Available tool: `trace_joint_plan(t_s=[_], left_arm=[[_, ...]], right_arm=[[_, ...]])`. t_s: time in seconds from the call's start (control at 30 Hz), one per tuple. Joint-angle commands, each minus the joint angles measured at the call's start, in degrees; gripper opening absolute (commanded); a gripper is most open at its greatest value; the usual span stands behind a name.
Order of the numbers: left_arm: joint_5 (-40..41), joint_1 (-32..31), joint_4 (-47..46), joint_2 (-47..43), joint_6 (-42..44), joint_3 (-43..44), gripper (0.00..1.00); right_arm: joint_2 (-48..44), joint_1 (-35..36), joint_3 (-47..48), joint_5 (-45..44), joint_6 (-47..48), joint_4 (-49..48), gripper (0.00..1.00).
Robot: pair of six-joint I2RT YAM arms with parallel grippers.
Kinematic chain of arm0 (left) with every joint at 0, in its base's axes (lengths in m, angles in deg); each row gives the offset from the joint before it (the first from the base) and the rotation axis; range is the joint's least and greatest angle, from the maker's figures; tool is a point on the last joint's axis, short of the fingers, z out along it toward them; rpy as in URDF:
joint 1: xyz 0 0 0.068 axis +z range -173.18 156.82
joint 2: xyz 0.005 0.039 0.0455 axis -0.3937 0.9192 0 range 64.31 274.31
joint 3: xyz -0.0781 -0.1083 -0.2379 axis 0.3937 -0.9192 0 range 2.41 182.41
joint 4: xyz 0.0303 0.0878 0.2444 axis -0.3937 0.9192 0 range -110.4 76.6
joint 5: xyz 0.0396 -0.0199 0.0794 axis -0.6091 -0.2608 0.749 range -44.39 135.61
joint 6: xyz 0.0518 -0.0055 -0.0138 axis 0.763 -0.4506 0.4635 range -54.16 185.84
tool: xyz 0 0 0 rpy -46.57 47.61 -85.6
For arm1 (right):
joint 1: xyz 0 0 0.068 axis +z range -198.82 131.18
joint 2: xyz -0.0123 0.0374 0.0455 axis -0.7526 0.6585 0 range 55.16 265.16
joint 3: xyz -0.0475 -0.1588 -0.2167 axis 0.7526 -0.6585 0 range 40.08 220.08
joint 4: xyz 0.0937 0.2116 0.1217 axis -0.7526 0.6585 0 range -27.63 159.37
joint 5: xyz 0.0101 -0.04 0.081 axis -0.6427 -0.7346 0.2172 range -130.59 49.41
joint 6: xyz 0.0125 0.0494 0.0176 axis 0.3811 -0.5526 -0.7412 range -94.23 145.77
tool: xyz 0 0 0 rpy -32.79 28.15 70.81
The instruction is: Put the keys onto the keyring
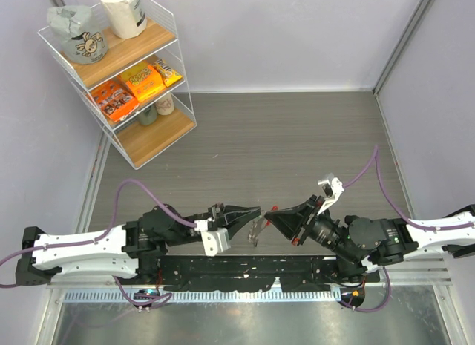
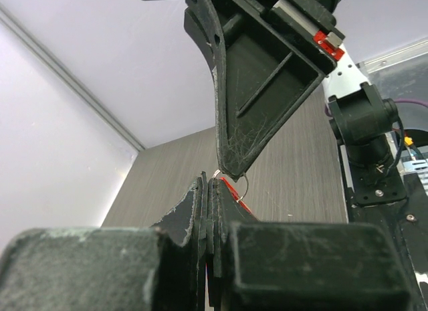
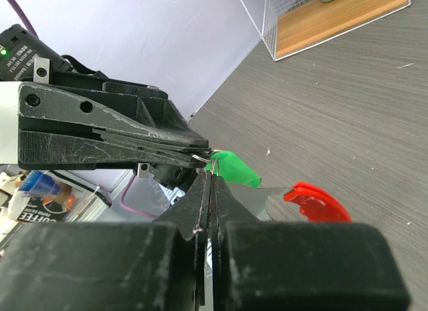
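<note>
- Reaches in from the left with the left gripper [image 1: 251,213], fingers pressed flat together and no gap at the tips.
- Comes in from the right with the right gripper [image 1: 272,216], closed just as tightly, its tip almost against the left one's tip.
- Meets tip to tip above the near middle of the table [image 1: 297,137], clear of the surface.
- Shows the keyring [image 2: 245,184] right at that meeting point: a thin silvery wire loop curving out just beside both tips.
- Places the green key [image 3: 235,169] against the same spot, its bright head pointing away to the right in the right wrist view and touching the wire.
- Sets the red part [image 3: 313,201] a little further out on that side, with a flat grey metal strip running from it back toward the tips.
- Cannot tell which pair of fingers truly pinches the wire, nor how the red part joins the loop.
- Hangs a pale silvery shape [image 1: 256,231] just near of the gap between the grippers, too blurred to name.
- Keeps a wire shelf rack [image 1: 178,100] at the far left corner, with wooden shelves carrying orange snack packs [image 1: 141,81] and bags.
- Trails purple cables [image 1: 141,184] along both arms.
</note>
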Motion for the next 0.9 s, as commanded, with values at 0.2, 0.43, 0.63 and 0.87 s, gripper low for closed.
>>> trace_joint_plan(t_s=[0.2, 0.43, 0.63, 0.87], left_arm=[[-8.51, -0.59, 1.61, -3.88, -1.33, 3.42, 0.00], [-14.66, -0.50, 6.89, -4.85, -2.56, 5.62, 0.00], [-17.66, -0.50, 7.42, -5.81, -3.79, 5.80, 0.00], [-17.66, -0.68, 7.24, -6.69, -5.46, 4.48, 0.00]], right_arm=[[-2.73, 0.31, 0.77, 3.24, -5.25, 3.78, 0.06], [-3.43, 0.32, 0.95, 8.59, -5.77, 4.75, 0.06], [-3.61, 0.31, 0.25, 11.59, -7.18, 5.11, 0.05], [-4.49, 0.31, -1.42, 11.24, -8.94, 3.88, 0.06]])
